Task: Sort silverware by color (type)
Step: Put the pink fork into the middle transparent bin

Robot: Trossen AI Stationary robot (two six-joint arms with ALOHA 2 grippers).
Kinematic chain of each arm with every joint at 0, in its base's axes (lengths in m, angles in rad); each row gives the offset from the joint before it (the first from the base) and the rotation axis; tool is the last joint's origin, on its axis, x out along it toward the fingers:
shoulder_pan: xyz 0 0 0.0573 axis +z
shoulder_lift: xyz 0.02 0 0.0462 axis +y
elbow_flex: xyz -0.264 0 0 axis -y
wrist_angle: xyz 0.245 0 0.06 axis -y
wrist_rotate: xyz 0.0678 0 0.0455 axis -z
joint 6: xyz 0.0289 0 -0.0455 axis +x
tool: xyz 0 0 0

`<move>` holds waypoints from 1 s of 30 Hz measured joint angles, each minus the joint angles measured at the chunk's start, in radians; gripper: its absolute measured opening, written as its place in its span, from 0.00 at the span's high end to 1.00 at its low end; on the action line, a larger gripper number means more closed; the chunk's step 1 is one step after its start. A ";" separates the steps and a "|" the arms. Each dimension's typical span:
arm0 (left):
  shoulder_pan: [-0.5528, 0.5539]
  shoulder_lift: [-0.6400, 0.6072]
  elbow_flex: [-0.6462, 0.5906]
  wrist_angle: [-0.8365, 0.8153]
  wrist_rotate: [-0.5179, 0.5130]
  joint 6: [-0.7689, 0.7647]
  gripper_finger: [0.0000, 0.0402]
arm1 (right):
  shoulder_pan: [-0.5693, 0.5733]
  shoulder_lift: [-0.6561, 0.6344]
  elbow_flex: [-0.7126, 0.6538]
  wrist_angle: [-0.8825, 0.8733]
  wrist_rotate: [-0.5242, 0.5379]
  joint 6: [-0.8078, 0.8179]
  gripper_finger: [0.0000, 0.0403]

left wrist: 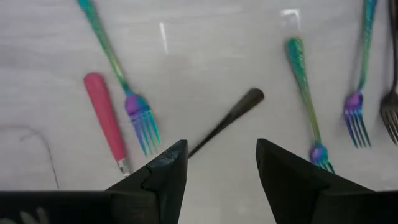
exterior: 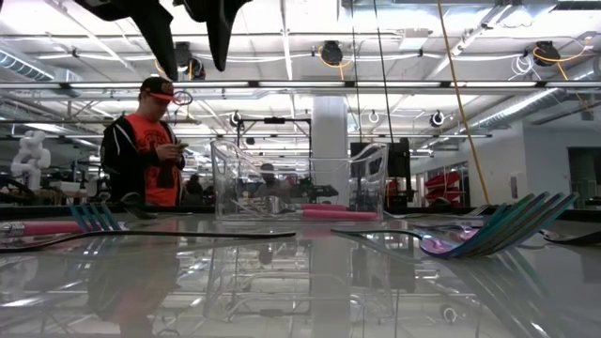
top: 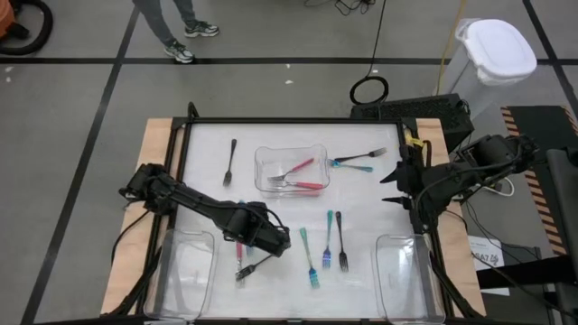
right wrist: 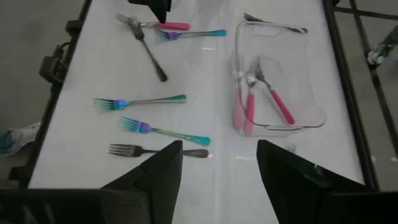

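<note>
My left gripper (top: 282,242) (left wrist: 221,163) is open and hovers above the table's near middle. It also shows high at the top of the low view (exterior: 188,52). A dark grey fork (left wrist: 227,120) (top: 254,267) lies flat below it, its handle running between the fingers without touching them. A pink-handled utensil (left wrist: 106,124) and a teal fork (left wrist: 118,68) lie beside it. Two more teal forks (top: 310,257) (top: 328,236) and a dark fork (top: 341,244) lie to the right. My right gripper (top: 390,188) (right wrist: 217,163) is open and empty at the table's right edge.
A clear tray (top: 262,181) at the table's middle holds pink-handled forks (top: 302,173). A teal utensil and a dark one lie right of it, and a dark fork (top: 231,162) lies left. Clear trays stand at the near left (top: 185,271) and near right (top: 402,271). A person (exterior: 150,150) stands beyond the far edge.
</note>
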 joint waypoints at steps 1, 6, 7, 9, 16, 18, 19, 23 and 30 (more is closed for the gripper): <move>0.002 0.000 0.000 -0.003 0.014 -0.010 0.53 | 0.000 0.001 0.000 0.000 0.000 0.000 0.50; 0.008 0.000 0.000 -0.065 0.084 -0.008 0.49 | 0.000 0.001 0.000 0.000 0.012 0.000 0.50; 0.008 0.000 0.000 -0.075 0.087 -0.002 0.47 | 0.000 0.001 0.000 0.000 0.025 0.000 0.50; 0.008 0.000 0.000 -0.100 0.094 0.016 0.41 | 0.000 0.001 0.000 0.000 0.040 0.001 0.50; 0.021 0.000 0.000 -0.165 0.098 0.099 0.23 | 0.000 0.000 0.000 -0.002 0.053 0.093 0.50; 0.031 0.000 0.000 -0.175 0.098 0.135 0.21 | 0.000 0.000 0.000 -0.008 0.054 0.152 0.50; 0.039 0.000 0.000 -0.179 0.099 0.162 0.21 | 0.000 0.001 0.000 -0.015 0.057 0.189 0.50; 0.074 0.000 0.000 -0.187 0.101 0.259 0.21 | 0.000 0.001 0.000 -0.060 0.081 0.343 0.50; 0.109 0.000 0.000 -0.263 0.079 0.324 0.23 | 0.000 0.018 0.000 -0.098 0.132 0.400 0.50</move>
